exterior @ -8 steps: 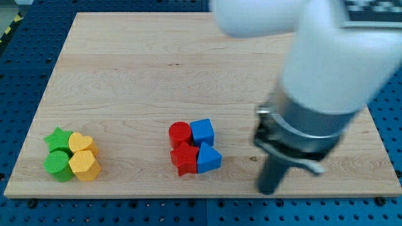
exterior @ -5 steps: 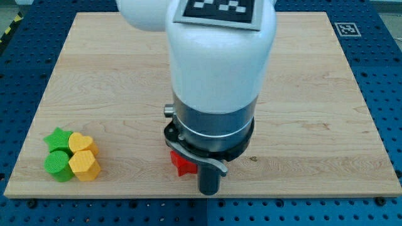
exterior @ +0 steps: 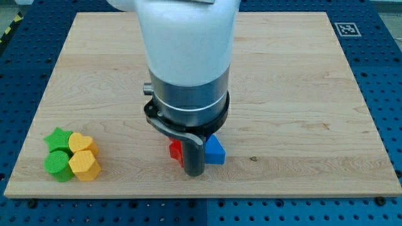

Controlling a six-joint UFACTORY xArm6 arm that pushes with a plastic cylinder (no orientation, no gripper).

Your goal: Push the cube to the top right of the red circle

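My arm's wide body covers most of the red and blue cluster at the bottom middle of the board (exterior: 301, 75). The blue cube and the red circle are hidden behind it. Only part of a red block (exterior: 175, 150) shows left of the rod, and a blue triangle-like block (exterior: 215, 151) shows right of it. My tip (exterior: 193, 174) sits between these two, just below them, close to both.
A second cluster lies at the bottom left: a green star (exterior: 58, 138), a yellow heart (exterior: 80, 142), a green cylinder (exterior: 58, 164) and a yellow hexagon (exterior: 85, 166). The board's bottom edge runs just below my tip.
The arm has swept from the view's right to the left. It now covers the red and blue cluster, and the tip stands between the red piece and the blue triangle.
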